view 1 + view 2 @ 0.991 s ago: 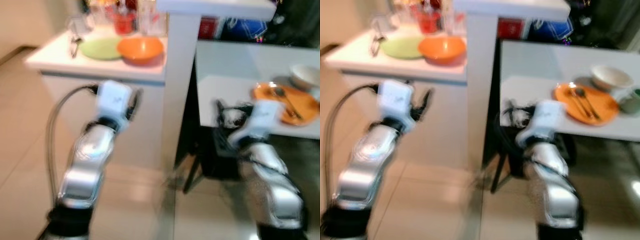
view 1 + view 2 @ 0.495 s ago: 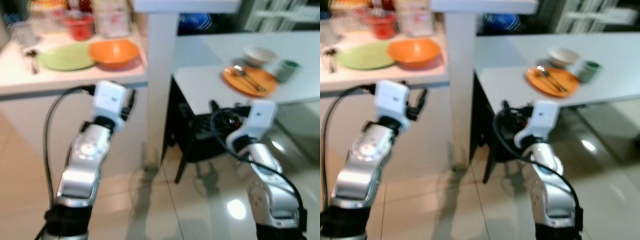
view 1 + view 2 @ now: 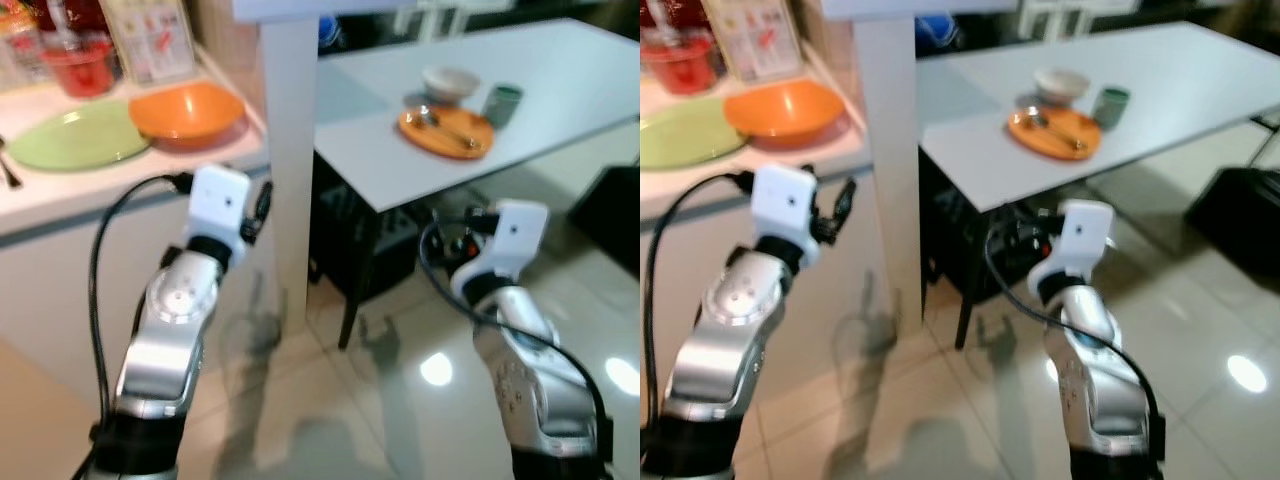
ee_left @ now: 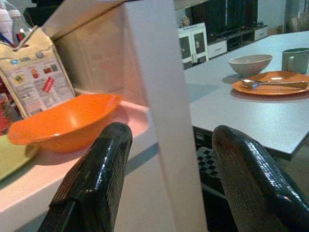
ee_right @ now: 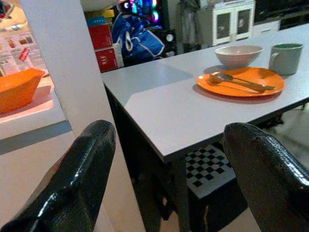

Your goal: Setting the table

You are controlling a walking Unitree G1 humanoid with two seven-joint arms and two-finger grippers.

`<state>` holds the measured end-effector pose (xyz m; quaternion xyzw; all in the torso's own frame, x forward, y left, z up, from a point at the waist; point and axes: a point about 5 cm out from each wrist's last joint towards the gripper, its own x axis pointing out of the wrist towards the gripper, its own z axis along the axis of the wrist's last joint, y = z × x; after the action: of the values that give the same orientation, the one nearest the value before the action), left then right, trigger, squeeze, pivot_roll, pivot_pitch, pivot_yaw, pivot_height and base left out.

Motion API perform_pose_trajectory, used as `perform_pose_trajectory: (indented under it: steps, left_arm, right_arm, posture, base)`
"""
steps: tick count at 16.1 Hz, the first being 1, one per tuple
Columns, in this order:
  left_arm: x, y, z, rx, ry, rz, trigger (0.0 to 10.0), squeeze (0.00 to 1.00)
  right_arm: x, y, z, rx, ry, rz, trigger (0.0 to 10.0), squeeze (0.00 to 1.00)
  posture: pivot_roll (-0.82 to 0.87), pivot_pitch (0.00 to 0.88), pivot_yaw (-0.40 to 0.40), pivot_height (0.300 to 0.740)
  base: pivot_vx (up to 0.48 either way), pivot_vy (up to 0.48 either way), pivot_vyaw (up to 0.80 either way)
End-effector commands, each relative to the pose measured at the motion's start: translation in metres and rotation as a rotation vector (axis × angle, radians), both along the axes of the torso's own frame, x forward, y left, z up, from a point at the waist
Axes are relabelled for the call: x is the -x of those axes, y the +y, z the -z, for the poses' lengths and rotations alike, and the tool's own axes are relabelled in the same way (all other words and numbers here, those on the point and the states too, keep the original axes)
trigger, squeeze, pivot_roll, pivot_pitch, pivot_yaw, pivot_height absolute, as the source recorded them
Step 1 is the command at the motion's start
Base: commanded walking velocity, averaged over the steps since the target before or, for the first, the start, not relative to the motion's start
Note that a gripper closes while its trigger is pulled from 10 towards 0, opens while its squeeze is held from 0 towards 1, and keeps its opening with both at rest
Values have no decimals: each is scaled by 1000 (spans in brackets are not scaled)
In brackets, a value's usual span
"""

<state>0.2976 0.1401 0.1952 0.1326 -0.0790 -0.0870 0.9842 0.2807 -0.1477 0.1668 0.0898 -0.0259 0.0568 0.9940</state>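
Both arms are raised in front of the body over the glossy floor. The left gripper has its two black fingers spread wide with nothing between them; just ahead of it stands a white pillar, with the orange bowl and green plate beyond on a white counter. The right gripper is likewise wide apart and empty; ahead of it, well apart, the white table carries an orange plate with cutlery, a white bowl and a green cup just beside it
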Motion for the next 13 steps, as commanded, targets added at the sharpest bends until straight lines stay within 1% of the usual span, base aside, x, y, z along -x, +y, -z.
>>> perform_pose_trajectory:
  steps: [1,3,5,8,9,10,13]
  left_arm:
    - [1,-5,-5,-1,-23,9,10000,0]
    - [1,-5,-5,-32,-32,6,10000,0]
    - [2,-4,-5,-31,-35,-10,10000,0]
    - [0,2,-8,17,-47,-65,10000,0]
    - [-1,4,-11,21,-61,-70,10000,0]
    - [-1,3,-11,18,-63,-67,10000,0]
    - [0,5,-15,24,-90,-65,10000,0]
  right_arm:
    - [0,-5,-4,6,-18,15,10000,0]
    - [-1,-2,-5,17,-24,-2,10000,0]
    - [-1,-1,-5,24,-27,-11,10000,0]
    - [-2,1,-7,55,-36,-28,10000,0]
    - [-3,4,-9,88,-44,-53,10000,0]
    - [-3,5,-10,91,-45,-60,10000,0]
    - [-3,15,-11,121,-55,-149,10000,0]
  posture:
    - [21,0,-9,740]
    - [25,0,-15,740]
    - [25,0,-15,740]
    - [25,0,-18,740]
    - [26,0,-18,740]
    - [26,0,-18,740]
    - [29,0,-21,740]
  base:
    - [0,0,0]
    - [0,-480,0]
    - [0,-480,0]
    - [0,0,0]
    - [0,0,419]
    - [0,0,419]
    - [0,0,800]
